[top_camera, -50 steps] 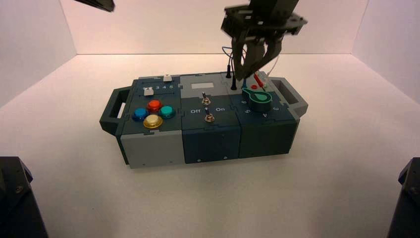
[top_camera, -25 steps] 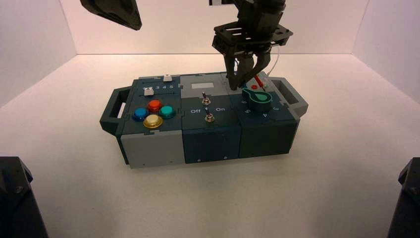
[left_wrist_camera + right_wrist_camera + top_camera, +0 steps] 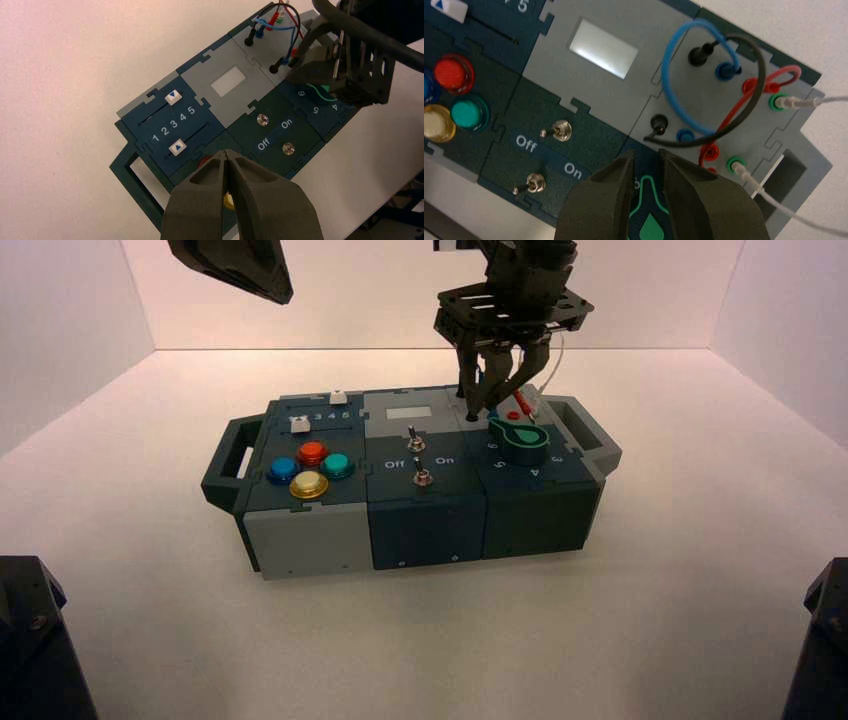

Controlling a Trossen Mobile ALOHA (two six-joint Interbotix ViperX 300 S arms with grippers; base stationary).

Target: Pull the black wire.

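You have the black wire on the smooth light grey socket panel, just beyond the round knob as the high view shows it. The wire is a thin, matte, rubbery lead bowed into a wide open loop, its slim black ends at two round black sockets, one nearer the knob and one farther off.

Your right gripper is over the box, beyond the knob and slightly to its left. Its dark, tapered fingers stand apart, with nothing gripped between them; the near black socket lies close to the tips in the right wrist view. Your left gripper is closed, its flat-faced wedge fingers pressed together and empty, raised to the left of the knob and well apart from it.

On the same panel beyond the knob, you see a glossy blue wire curving beside the black one, a shorter red wire and pale, thin leads at green-ringed sockets. The knob itself is a drum with a green teardrop outline on top. To its left stand two metal toggle switches, their levers slim and shiny; farther left sit the domed, translucent buttons, red, blue, green and yellow, with two blocky white sliders beyond them.
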